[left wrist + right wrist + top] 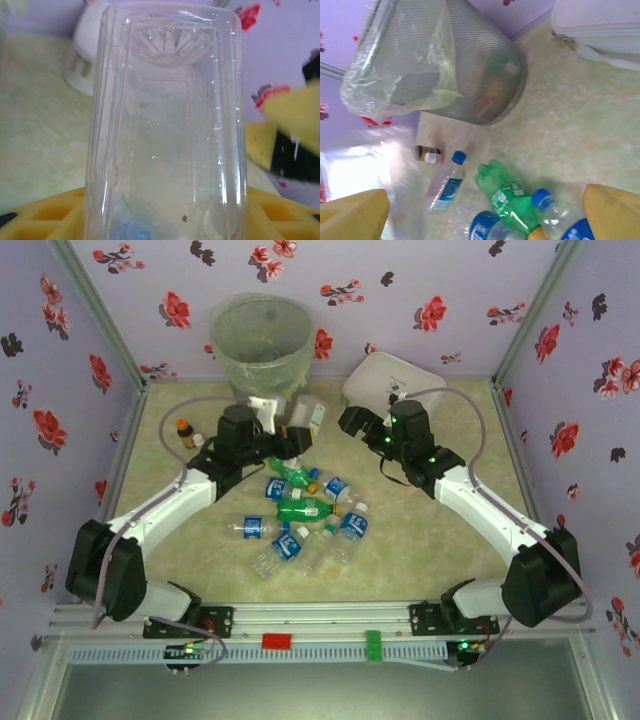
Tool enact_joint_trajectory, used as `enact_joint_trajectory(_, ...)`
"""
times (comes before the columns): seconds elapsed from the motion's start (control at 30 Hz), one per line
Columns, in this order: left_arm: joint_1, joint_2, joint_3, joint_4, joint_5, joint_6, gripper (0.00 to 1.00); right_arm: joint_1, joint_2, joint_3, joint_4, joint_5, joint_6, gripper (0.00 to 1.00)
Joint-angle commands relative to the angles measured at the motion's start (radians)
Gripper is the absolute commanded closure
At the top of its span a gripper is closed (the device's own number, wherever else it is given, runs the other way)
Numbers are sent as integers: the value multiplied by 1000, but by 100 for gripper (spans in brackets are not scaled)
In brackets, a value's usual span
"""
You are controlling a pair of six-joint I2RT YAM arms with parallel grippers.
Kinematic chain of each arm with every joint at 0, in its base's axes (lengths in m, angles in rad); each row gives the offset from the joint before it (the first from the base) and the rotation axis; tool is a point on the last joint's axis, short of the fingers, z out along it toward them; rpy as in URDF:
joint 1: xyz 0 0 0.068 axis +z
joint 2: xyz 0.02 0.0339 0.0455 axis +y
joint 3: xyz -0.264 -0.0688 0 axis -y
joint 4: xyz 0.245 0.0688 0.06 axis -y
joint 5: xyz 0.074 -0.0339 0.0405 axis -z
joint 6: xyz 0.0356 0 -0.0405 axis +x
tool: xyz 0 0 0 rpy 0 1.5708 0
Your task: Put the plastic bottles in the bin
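A: Bottle location?
B: A clear bottle (165,130) is clenched in the left jaws and held near the bin (262,340) for dropping. Right jaws are held wide and empty by the plastic bottles (300,510) on the tabletop (400,560).

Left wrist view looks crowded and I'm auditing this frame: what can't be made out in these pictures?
Left wrist: cap end of the clear bottle, cut off by the bottom edge; yellow-black shape at right, blurred.
Top external: contents of the bin, veiled by its liner.
Right wrist: label of the brown bottle, too small and blurred.
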Motion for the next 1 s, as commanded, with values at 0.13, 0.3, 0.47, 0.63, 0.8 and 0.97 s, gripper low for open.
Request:
enact_joint_trajectory(0.13,134,64,362,-205,-80,209,58,-4,-15,-9,-158,106,-74,0)
enact_joint_trajectory(0.3,197,206,625,-308,-91,337,57,-2,-15,-12,-202,100,-61,0)
enact_joint_trajectory(0.47,246,382,889,-428,-95,393,56,1,-27,-30,-212,89,-56,0)
enact_joint_trajectory(0.63,285,541,1098,-536,-100,387,56,2,-55,-60,-170,78,-60,0)
enact_joint_trajectory(0.8,300,658,1223,-604,-98,367,56,2,-61,-76,-146,75,-68,0)
enact_joint_trajectory(0.97,313,735,1288,-631,-98,341,52,2,-56,-82,-146,51,-68,0)
